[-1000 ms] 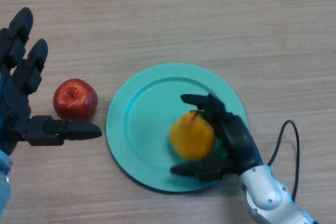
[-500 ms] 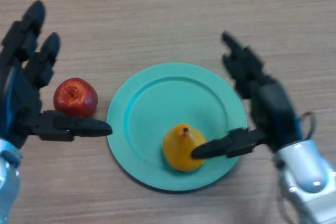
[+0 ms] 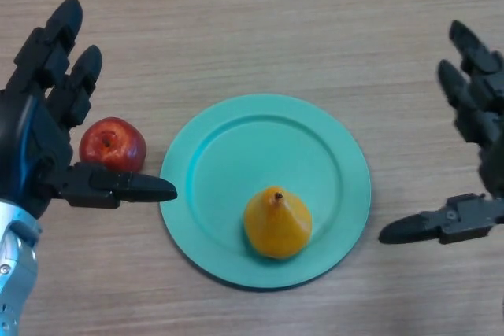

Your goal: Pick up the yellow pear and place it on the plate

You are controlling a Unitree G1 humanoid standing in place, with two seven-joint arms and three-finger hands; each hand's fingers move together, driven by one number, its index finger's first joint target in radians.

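The yellow pear (image 3: 276,223) stands upright on the teal plate (image 3: 236,147), in its near half. My right hand (image 3: 482,143) is open and empty at the right edge of the view, well clear of the plate. My left hand (image 3: 38,139) is open and empty at the left, its thumb reaching toward the plate's left rim.
A red apple (image 3: 113,145) lies on the wooden table just left of the plate, between my left hand's fingers and thumb but not held.
My right hand has let go of the pear and moved away to the right, off the plate. The pear now stands free on the plate. My left hand has shifted slightly inward.
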